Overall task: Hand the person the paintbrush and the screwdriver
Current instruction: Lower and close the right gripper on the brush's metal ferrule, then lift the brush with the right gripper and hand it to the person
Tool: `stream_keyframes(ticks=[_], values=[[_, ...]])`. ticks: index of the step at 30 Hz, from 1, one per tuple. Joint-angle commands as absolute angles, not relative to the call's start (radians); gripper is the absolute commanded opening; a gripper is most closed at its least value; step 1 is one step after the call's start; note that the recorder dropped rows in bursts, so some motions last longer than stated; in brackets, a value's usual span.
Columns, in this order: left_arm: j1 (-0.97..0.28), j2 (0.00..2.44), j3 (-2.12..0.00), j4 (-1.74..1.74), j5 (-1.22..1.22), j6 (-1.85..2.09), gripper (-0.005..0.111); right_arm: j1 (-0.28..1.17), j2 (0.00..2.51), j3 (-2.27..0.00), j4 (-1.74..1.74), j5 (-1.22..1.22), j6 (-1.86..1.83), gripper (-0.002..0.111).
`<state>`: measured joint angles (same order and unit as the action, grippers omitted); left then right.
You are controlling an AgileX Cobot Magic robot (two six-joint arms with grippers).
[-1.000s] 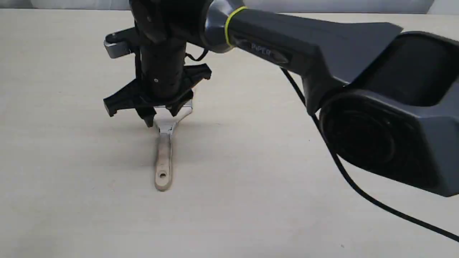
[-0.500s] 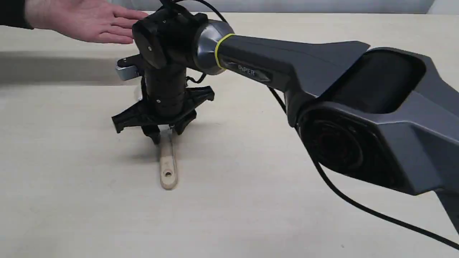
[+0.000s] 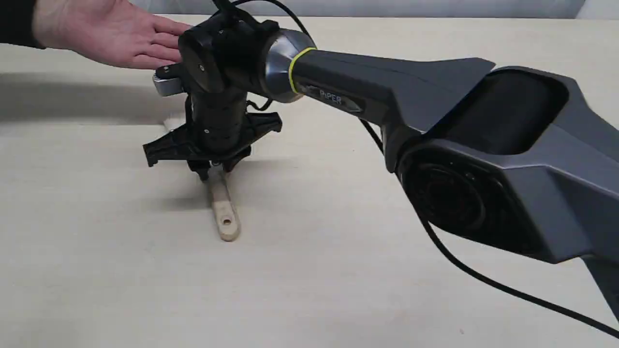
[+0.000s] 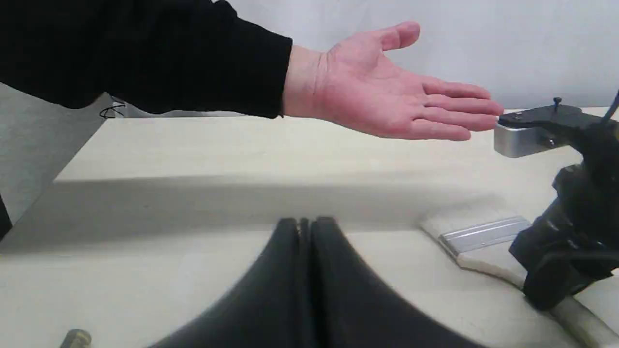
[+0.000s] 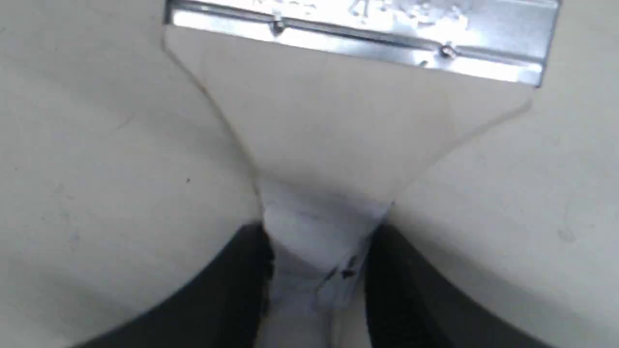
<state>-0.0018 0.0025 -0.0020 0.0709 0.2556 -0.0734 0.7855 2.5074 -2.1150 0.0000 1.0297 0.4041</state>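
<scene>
The paintbrush [image 3: 221,205] lies low over the table, its wooden handle with the hole pointing toward the front. My right gripper [image 3: 211,170] points straight down and is shut on the handle's neck. The right wrist view shows both black fingers [image 5: 242,290] pressed against the pale handle [image 5: 348,121] below the silver ferrule [image 5: 362,34]. The person's open hand [image 3: 111,31], palm up with a dark sleeve, hovers at the back left, close to the right wrist. My left gripper [image 4: 305,227] is shut on nothing. The ferrule [image 4: 483,234] shows there too. No screwdriver is clearly visible.
The right arm [image 3: 435,111] reaches across the pale table [image 3: 338,290] from the right, trailing a black cable [image 3: 483,275]. A small dull metal end [image 4: 75,337] pokes in at the edge of the left wrist view; I cannot tell what it is.
The person's hand came in from the left and moved closer. My right gripper dropped onto the brush's neck and shut on it. The handle has swung and shifted away from the front.
</scene>
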Motion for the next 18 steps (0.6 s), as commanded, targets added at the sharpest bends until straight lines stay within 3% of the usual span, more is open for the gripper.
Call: stream_keyframes(ticks=[1, 18], values=[[-0.007, 0.000, 0.000, 0.068, 0.250, -0.075, 0.000, 0.782, 2.535, -2.105, -0.016, 1.036, 0.405, 0.007], [-0.007, 0.000, 0.000, 0.070, 0.248, -0.075, 0.000, 0.844, 2.411, -2.105, 0.019, 1.089, 0.227, 0.004]])
